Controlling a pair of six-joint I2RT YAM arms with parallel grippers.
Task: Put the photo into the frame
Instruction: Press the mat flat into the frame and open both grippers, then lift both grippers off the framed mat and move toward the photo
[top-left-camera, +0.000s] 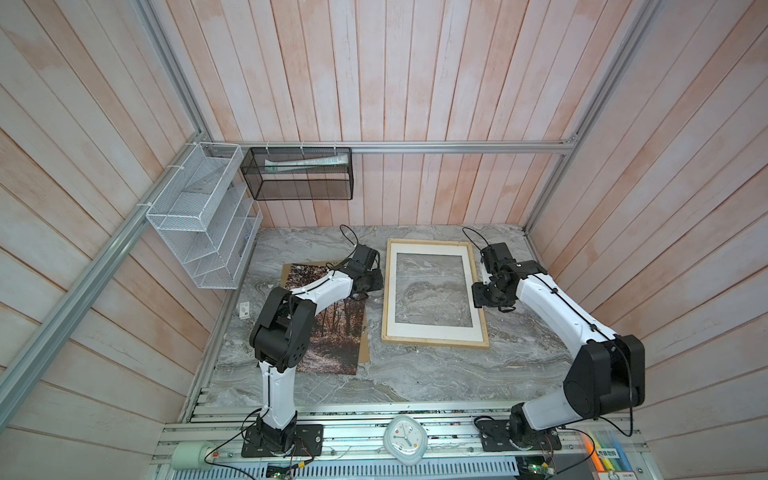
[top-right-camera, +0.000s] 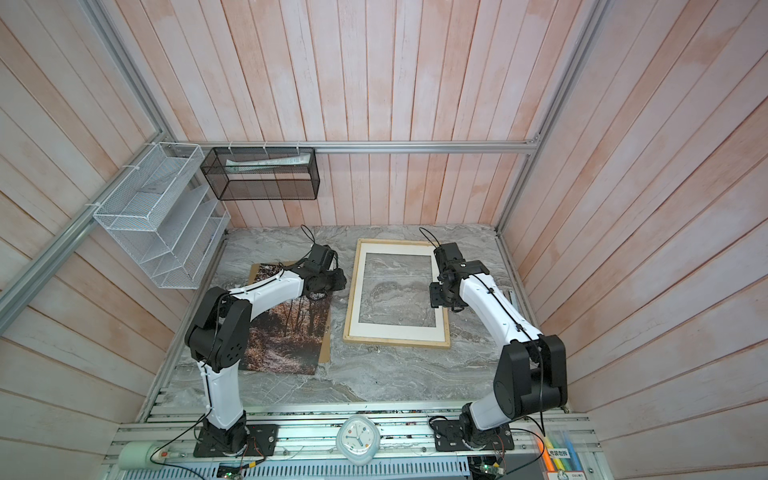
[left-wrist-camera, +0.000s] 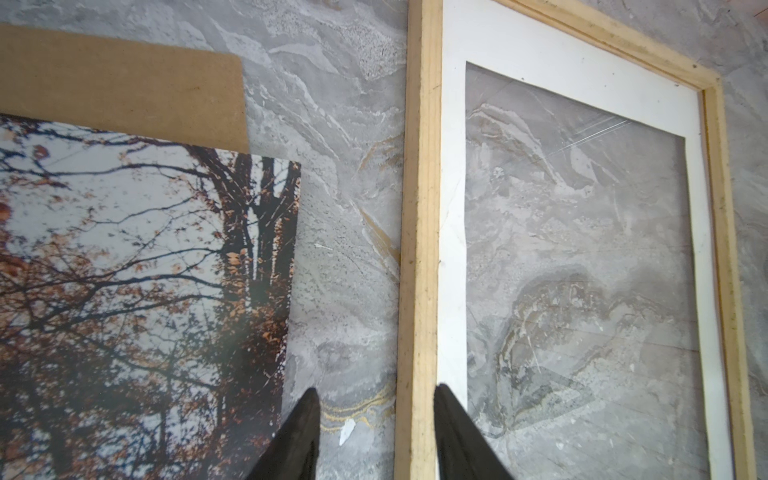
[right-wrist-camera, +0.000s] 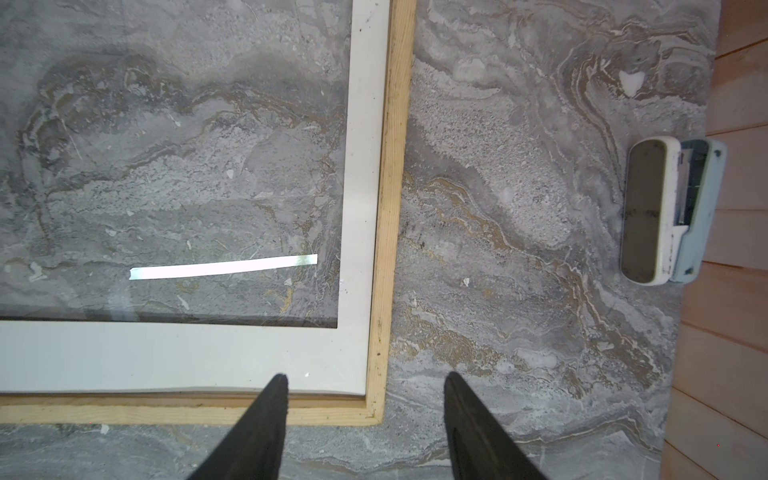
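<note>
The photo (top-left-camera: 336, 332) (top-right-camera: 286, 332) (left-wrist-camera: 124, 270), an autumn forest print, lies face up on the left of the marble table. The frame (top-left-camera: 434, 343) (top-right-camera: 397, 341) (left-wrist-camera: 417, 249) (right-wrist-camera: 388, 208) of pale wood lies flat to its right, with a white mat (top-left-camera: 432, 248) and glass inside. My left gripper (top-left-camera: 372, 284) (top-right-camera: 336, 282) (left-wrist-camera: 376, 390) hangs open over the gap between the photo's edge and the frame's left slat. My right gripper (top-left-camera: 482, 297) (top-right-camera: 436, 297) (right-wrist-camera: 365, 376) is open above the frame's right side. Its fingers show over the near right corner. Neither holds anything.
A brown backing board (top-left-camera: 365, 336) (left-wrist-camera: 124, 83) lies under the photo. A small stapler-like object (right-wrist-camera: 665, 212) (top-right-camera: 512, 297) sits by the right wall. A white wire rack (top-left-camera: 199, 224) and a black mesh basket (top-left-camera: 299, 174) hang at the back left. A clock (top-left-camera: 405, 438) sits in front.
</note>
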